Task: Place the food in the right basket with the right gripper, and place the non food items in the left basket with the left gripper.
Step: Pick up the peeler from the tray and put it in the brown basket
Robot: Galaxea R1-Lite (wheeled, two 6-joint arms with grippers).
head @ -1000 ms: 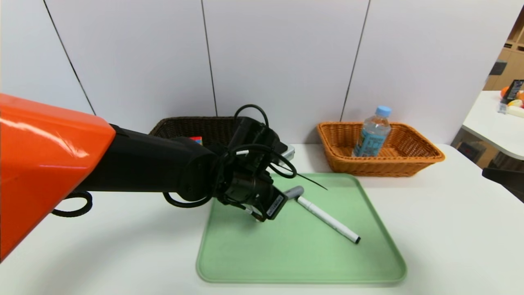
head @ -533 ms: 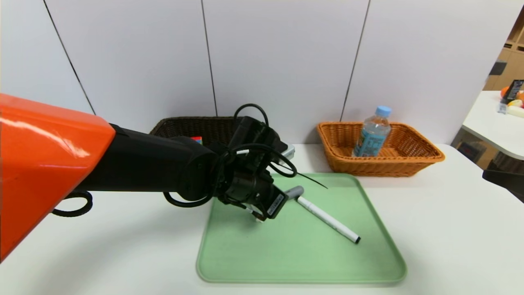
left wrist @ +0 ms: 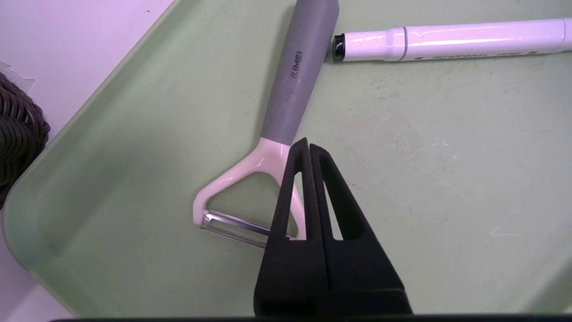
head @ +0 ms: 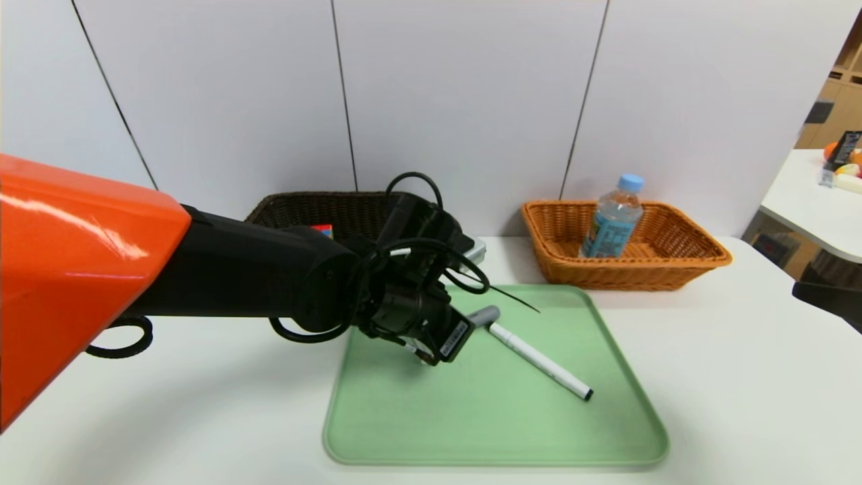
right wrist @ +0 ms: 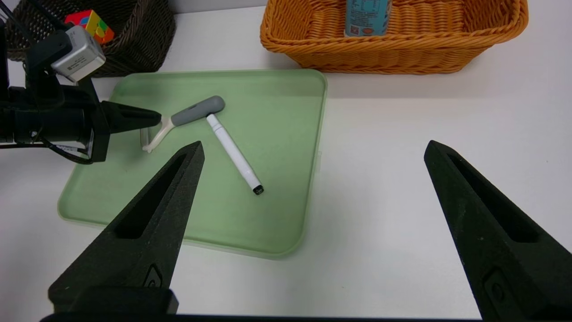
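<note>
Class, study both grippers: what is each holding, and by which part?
The left gripper is shut over the peeler head; whether it grips it cannot be told. The right gripper is open, holding nothing.

Two baskets: dark brown basket (head: 316, 209), orange-tan basket (head: 680, 259). One green tray (head: 498, 431). One water bottle (head: 613, 219). One puzzle cube (right wrist: 90, 24). One peeler (left wrist: 292, 85). One marker (head: 539, 360). Two end effectors: left end effector (left wrist: 308, 150), right end effector (right wrist: 313, 150). One counter (head: 741, 377).

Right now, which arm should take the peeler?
Left. Its pincer is shut, tips at the peeler on the green tray; peeler goes in the dark basket. The right pincer sits open, well back.
</note>
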